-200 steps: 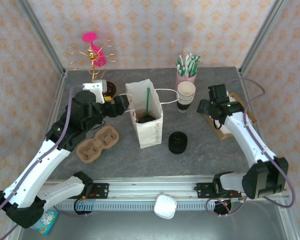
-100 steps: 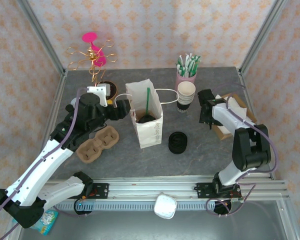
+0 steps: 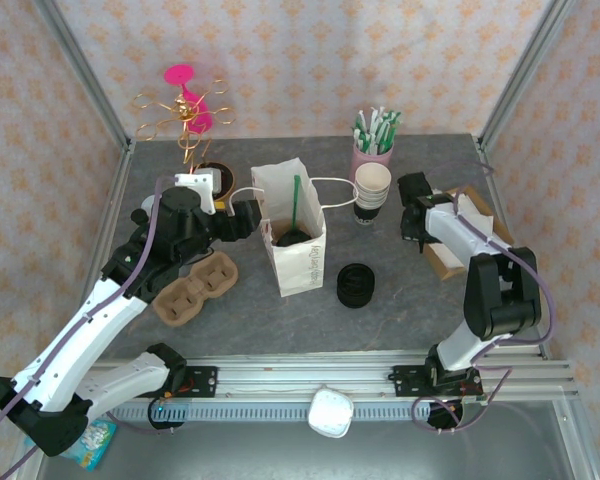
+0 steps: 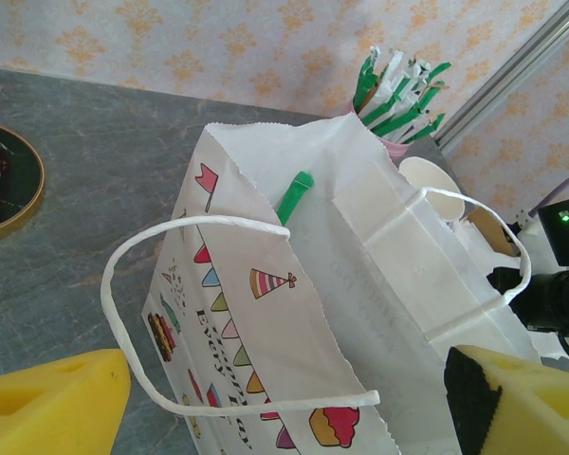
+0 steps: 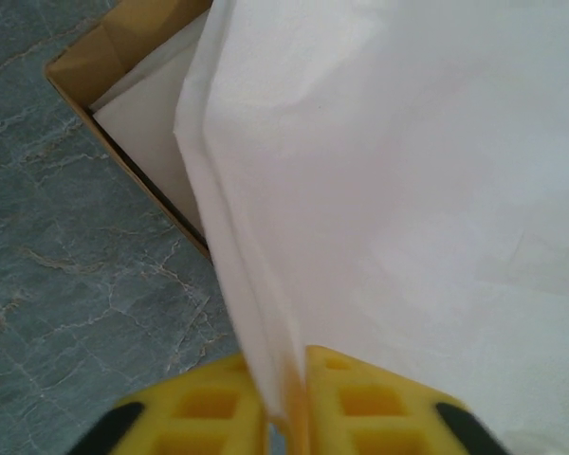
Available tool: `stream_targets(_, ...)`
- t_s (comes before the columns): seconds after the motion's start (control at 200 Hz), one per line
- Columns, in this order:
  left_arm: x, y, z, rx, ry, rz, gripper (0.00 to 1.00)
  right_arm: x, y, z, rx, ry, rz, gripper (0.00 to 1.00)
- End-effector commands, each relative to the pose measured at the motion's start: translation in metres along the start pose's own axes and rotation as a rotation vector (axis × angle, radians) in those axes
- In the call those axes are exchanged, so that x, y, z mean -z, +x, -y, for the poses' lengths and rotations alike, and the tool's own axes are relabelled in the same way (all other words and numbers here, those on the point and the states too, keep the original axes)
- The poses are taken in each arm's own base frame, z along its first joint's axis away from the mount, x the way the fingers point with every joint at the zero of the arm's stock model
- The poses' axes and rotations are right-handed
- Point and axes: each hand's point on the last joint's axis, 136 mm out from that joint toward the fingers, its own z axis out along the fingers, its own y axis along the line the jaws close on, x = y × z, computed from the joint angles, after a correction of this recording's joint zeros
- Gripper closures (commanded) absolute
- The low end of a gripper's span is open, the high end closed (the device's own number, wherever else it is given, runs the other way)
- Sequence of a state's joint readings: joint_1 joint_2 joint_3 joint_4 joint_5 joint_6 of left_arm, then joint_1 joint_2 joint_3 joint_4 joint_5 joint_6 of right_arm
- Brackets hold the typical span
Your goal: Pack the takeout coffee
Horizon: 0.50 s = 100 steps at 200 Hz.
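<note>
Takeout coffee (image 3: 292,237) stood inside the paper bag (image 3: 302,265), green straw (image 3: 296,200) upright in it.

Step in hand, as judged: adding a napkin. Right tool (image 5: 284,403) was clamped together on a white napkin (image 5: 408,190) at the cardboard box (image 5: 123,43), right of the bag and well apart from the coffee.

Left tool (image 4: 283,403) stood with fingers apart, just left of the bag.

Next move: lift the napkin clear and carry it to the bag's mouth.

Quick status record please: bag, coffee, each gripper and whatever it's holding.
bag: white paper bag, upright mid-table, mouth open
coffee: black-lidded cup inside the bag, green straw sticking up
left gripper: open, at the bag's handle loop, gripping nothing
right gripper: shut on a white paper sheet
sheet source: cardboard box at the right of the table
</note>
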State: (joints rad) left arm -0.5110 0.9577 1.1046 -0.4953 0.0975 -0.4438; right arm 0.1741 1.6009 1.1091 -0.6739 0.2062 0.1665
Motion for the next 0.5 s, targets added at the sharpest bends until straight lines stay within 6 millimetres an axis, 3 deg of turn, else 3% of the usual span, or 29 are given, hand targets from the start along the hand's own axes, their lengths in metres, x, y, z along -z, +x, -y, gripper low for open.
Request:
stream_targets(0.0,0.0,-0.01,0.006,-0.013,0.014,0.033,0.12,0.018,-0.02,0.005,-0.043,-0.027,0.069,0.93)
stream_targets(0.055,0.0,-0.012,0.007,-0.013,0.016,0.036,0.13,0.029,-0.027,0.007,-0.062,-0.044,0.101,1.0)
stream_targets(0.145,0.002,-0.017,0.009,-0.009,0.02,0.048,0.13,0.058,-0.047,0.011,-0.122,-0.101,0.18,1.0)
stream_targets(0.305,0.012,-0.035,0.015,-0.018,0.018,0.084,0.13,0.131,-0.08,0.027,-0.257,-0.221,0.357,1.0)
stream_targets(0.495,0.024,-0.056,0.036,-0.036,0.064,0.115,0.13,0.211,-0.1,0.038,-0.374,-0.401,0.501,1.0)
